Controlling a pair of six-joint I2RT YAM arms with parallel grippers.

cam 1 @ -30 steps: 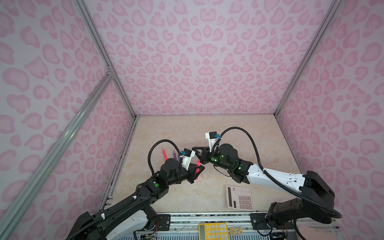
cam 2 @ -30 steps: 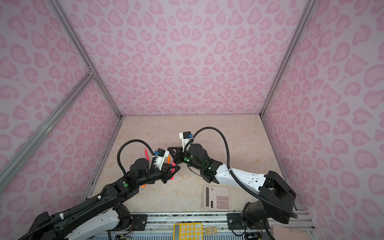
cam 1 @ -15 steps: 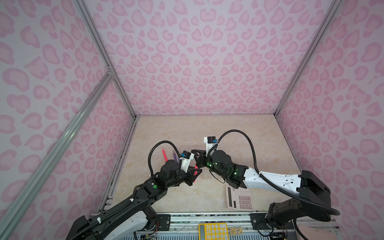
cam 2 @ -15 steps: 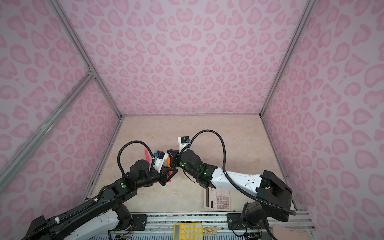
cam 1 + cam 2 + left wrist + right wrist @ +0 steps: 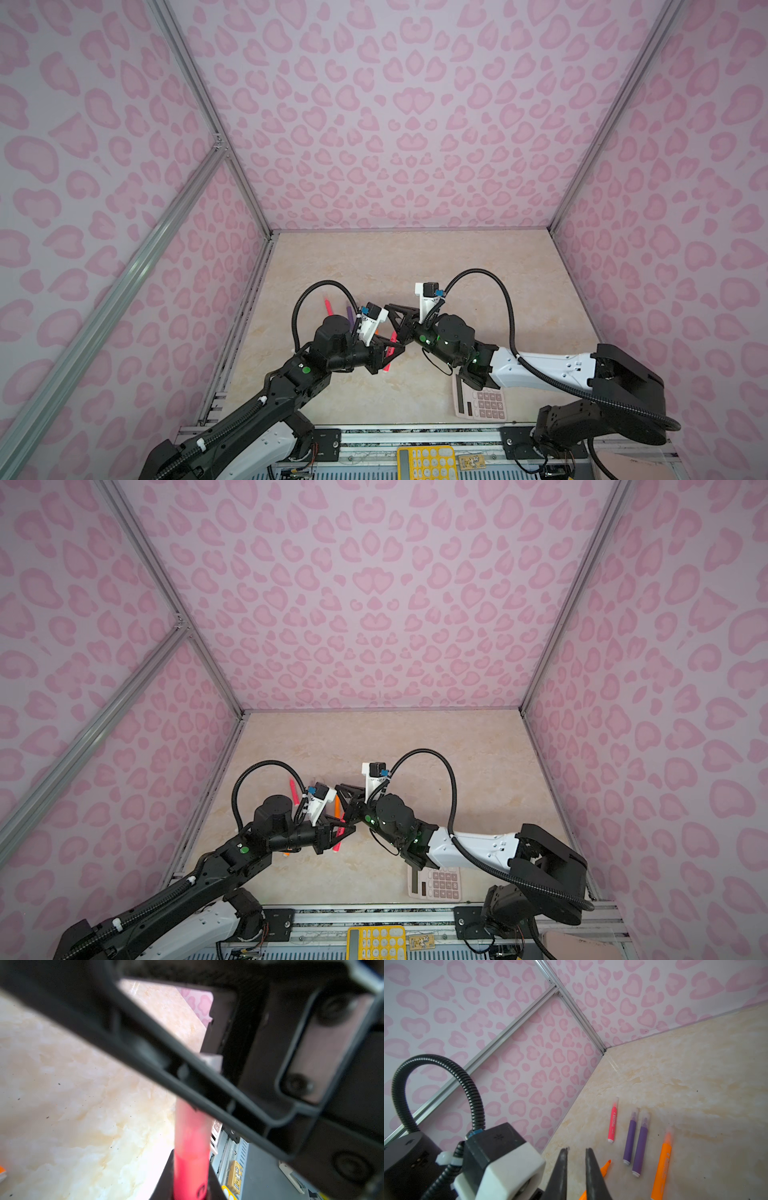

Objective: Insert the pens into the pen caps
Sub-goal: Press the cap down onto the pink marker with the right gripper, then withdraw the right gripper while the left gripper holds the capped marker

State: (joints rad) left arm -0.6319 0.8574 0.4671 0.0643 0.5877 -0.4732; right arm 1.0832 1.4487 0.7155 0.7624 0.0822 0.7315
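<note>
left gripper (image 5: 397,347) clamped on pink-red slim plastic marker pen (image 5: 191,1142); long axis crosswise to its fingers, far end hidden behind right gripper (image 5: 577,1149), nearly closed, contents unclear.

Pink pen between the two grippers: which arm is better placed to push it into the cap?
Left, probably. The left gripper is shut on the pink pen with its tip aimed at the right gripper, which pinches what looks like the cap and can simply hold still.
</note>
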